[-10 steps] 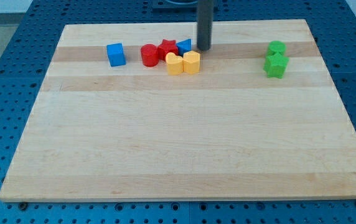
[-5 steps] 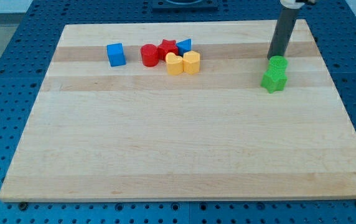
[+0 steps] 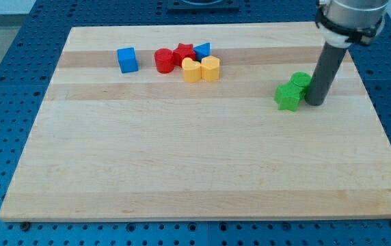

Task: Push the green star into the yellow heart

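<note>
Green star (image 3: 288,97) at the view's right, contacted from its right side by my tip (image 3: 314,103): pushing step under way.

Wooden desk (image 3: 182,171), near half bare. Green star sits just left of my tip, touching or all but touching the rod; a second green block (image 3: 301,80), shape unclear, sits just behind the star, against the rod. End effector: plain rod, nothing to open or clench, grasping nothing. Far row, view's left to right: blue cube (image 3: 127,59), red cylinder (image 3: 163,60), red star (image 3: 184,52), blue block (image 3: 202,49); in front, yellow heart (image 3: 191,70) touching a second yellow block (image 3: 210,68). Target well apart, up-left of the star. Judgement: next move calls for a leftward, slightly upward push, shedding the second green block and meeting the heart past its yellow neighbour.
</note>
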Available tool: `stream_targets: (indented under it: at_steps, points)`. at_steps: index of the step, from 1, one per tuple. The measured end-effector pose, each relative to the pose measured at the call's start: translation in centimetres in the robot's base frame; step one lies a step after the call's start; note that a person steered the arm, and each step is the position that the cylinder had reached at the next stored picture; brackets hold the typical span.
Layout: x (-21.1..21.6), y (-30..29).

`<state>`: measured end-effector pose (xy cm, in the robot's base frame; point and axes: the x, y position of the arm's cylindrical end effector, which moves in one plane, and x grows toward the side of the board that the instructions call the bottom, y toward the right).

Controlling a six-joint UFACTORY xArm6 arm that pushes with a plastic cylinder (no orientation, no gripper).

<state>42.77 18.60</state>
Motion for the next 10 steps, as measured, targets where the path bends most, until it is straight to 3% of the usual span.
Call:
stream_targets:
  at_steps: [1, 4, 10]
  points:
    - [1.2, -2.2]
    - [-1.9, -3.0]
    - [-6.5, -12.8]
